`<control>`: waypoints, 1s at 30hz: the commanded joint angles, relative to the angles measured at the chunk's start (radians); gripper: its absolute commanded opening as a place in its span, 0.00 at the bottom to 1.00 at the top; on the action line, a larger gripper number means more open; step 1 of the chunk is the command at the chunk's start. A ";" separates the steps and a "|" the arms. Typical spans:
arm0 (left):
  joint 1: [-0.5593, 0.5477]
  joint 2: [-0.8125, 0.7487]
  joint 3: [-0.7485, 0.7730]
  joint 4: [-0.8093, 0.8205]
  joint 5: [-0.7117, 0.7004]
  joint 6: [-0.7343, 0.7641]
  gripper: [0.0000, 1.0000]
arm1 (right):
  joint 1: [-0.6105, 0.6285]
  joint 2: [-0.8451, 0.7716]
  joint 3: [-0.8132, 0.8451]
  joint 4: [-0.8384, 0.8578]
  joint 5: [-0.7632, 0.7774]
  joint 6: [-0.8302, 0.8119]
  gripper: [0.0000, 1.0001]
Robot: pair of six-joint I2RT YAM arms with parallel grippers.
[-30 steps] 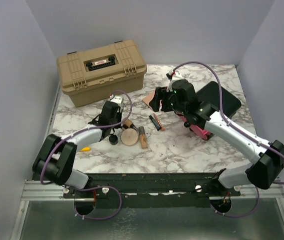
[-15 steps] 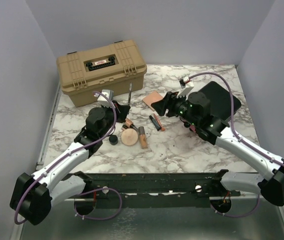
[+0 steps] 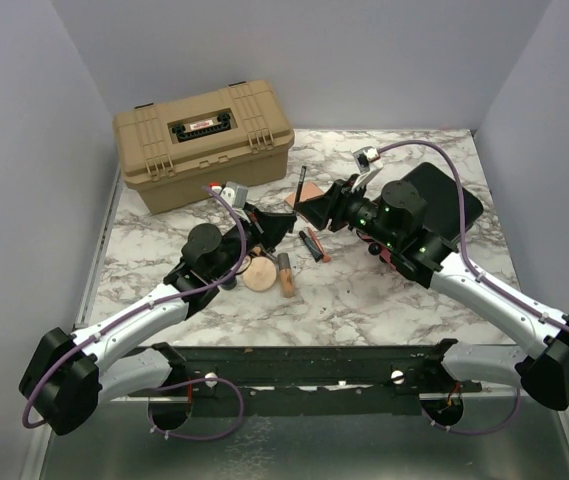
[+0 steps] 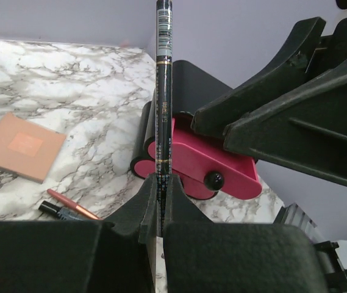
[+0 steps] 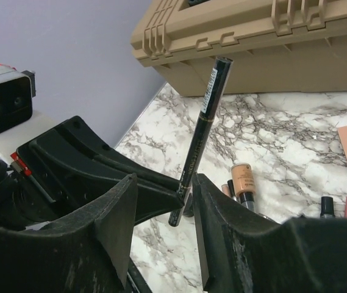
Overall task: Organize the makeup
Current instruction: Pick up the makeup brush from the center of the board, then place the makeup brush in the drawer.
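Top external view is showing the left gripper (image 3: 270,224) reaching over mid-table, clamping the low end of a slim black pencil (image 3: 302,178). The pencil is sticking up off the table, its tip leaning toward 1 o'clock. The right gripper (image 3: 318,208) is sitting just at 3 o'clock of it, facing the left one.

Left wrist view: fingers (image 4: 152,201) are pinching the pencil (image 4: 163,91) tight, and it is standing upright up the frame. The right gripper's fingers (image 4: 283,116) are showing at 3 o'clock, near the pencil.

Right wrist view: the right gripper (image 5: 164,189) is standing with jaws apart and the pencil's (image 5: 201,131) lower end between them. It is close to the 3 o'clock finger, and I cannot tell if they are touching.

The rest of the makeup is lying on the marble table (image 3: 364,300):
- The square copper-pink compact (image 3: 307,191) is at 12 o'clock of centre, partly behind the right gripper.
- A black tube and a slim red brush are just at 6 o'clock of that compact.
- The round peach compact (image 3: 260,274) and a copper tube (image 3: 285,272) are lying side by side at 6 o'clock of the left gripper.

The tan toolbox (image 3: 204,135) is sitting shut at 11 o'clock. The black box with pink drawers (image 3: 444,195) is at 2 o'clock, under the right arm.
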 commanded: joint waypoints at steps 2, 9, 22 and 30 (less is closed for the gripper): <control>-0.013 -0.006 0.002 0.080 0.022 -0.017 0.00 | 0.007 0.007 0.008 0.044 -0.052 0.024 0.46; -0.018 -0.018 0.008 0.082 0.045 -0.014 0.00 | 0.006 0.031 0.020 0.035 -0.057 0.040 0.42; -0.026 -0.030 0.021 0.082 0.078 -0.001 0.00 | 0.007 0.052 0.029 0.040 -0.048 0.059 0.34; -0.026 -0.039 0.026 0.082 0.077 0.007 0.00 | 0.008 0.055 0.032 0.031 -0.015 0.075 0.36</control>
